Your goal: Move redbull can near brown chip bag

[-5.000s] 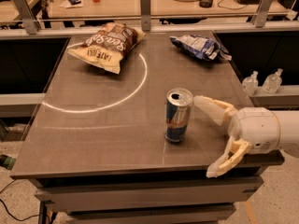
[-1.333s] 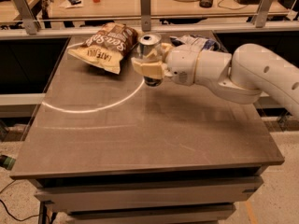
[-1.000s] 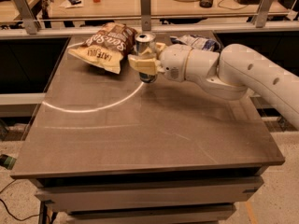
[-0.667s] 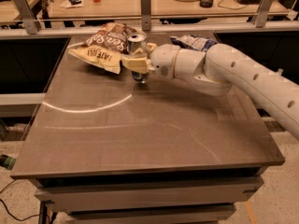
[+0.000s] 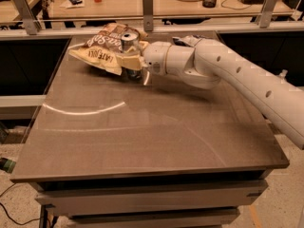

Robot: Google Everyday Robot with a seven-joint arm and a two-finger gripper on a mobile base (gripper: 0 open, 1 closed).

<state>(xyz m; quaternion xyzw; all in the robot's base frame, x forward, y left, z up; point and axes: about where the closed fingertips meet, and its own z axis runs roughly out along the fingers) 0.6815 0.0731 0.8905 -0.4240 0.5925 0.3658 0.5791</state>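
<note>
Camera view over a dark brown table (image 5: pixel 142 137), seen from its near edge. Showed one white arm (image 5: pixel 237 75) stretched in from the right toward the far left part of the top, ending in the tool (image 5: pixel 130 63). Found the tool's cream fingers (image 5: pixel 124 60) closed narrow around the redbull can (image 5: pixel 128 41), gripping its middle. Held the can upright, long axis vertical, silver top showing above the fingers, blue body mostly covered by them. Could not tell whether the can's base rested on the table or hung just clear of it.

Placed the brown chip bag (image 5: pixel 97 51) right against the tool, on the side away from the arm: a big crumpled brown and cream bag with white lettering, lying flat, its nearest edge touching or overlapping the fingers and running partly behind the can. Left no visible gap between can and bag.

Judged the carrying part of the task about done, with the can already beside the bag. Judged the coming move a straight set-down below the tool, then an opening of the fingers and a pull-back along the arm's own line, away from the bag. Saw a risk there of tipping a tall slim can, and of dragging the bag with a finger lying against its loose foil. Noted a curved streak of reflected light (image 5: pixel 83 110) on the tabletop, nearer the viewer than the tool and well apart from it.
</note>
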